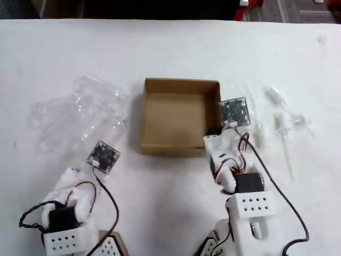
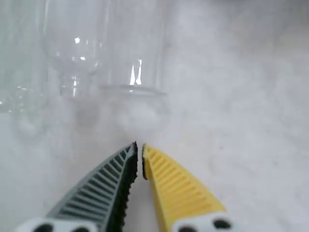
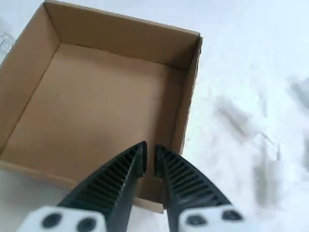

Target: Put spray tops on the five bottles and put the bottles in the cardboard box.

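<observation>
- Bottles (image 1: 80,113): clear, lying on the table left of the cardboard box (image 1: 181,83).
- Spray tops (image 1: 282,120): right of the cardboard box.
- Left gripper (image 2: 140,147), right gripper (image 3: 150,147): jaws nearly closed, holding nothing.

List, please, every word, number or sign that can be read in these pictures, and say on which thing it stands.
No text can be read in any view.
Open brown cardboard box: plain walls and floor, no print.
Clear plastic bottles: no label visible.
White plastic spray tops: no marks visible.
Small dark square circuit board on the arm beside the box: any marks are too small to read.
</observation>
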You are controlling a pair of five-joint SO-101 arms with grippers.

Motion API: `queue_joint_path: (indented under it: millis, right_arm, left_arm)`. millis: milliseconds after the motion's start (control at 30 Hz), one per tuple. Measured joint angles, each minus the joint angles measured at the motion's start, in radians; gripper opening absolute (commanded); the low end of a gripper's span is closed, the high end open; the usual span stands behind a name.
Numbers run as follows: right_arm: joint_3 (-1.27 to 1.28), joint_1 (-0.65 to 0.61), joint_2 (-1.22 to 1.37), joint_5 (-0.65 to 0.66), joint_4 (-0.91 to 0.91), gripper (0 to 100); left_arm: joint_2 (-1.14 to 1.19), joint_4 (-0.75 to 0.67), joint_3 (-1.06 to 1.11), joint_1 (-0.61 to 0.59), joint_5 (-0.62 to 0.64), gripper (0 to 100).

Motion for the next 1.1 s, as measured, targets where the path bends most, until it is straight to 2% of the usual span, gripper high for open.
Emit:
queue_joint_path:
  millis: [167, 367, 533, 733, 867, 1100]
  right_arm:
    - [0.037, 0.035, 0.000, -0.005, -0.089, 2.2]
    - [0.063, 0.046, 0.005, -0.005, -0.143, 2.2]
    - [0.146, 0.044, 0.006, -0.006, -0.272, 2.2]
    - [0.222, 0.029, 0.006, -0.006, -0.417, 2.2]
    - [0.224, 0.028, 0.006, -0.006, -0.430, 2.2]
    - [0.224, 0.026, 0.006, -0.006, -0.430, 2.2]
  left_arm:
    - [0.000, -0.028, -0.009, 0.000, -0.054, 2]
    - [0.000, -0.032, -0.023, 0.000, -0.061, 2]
    - [0.000, -0.071, -0.026, 0.000, -0.061, 2]
    - [0.000, -0.084, -0.135, 0.002, -0.061, 2]
    - [0.000, -0.083, -0.227, 0.002, -0.061, 2]
    - [-0.008, 0.012, -0.382, 0.002, -0.061, 2]
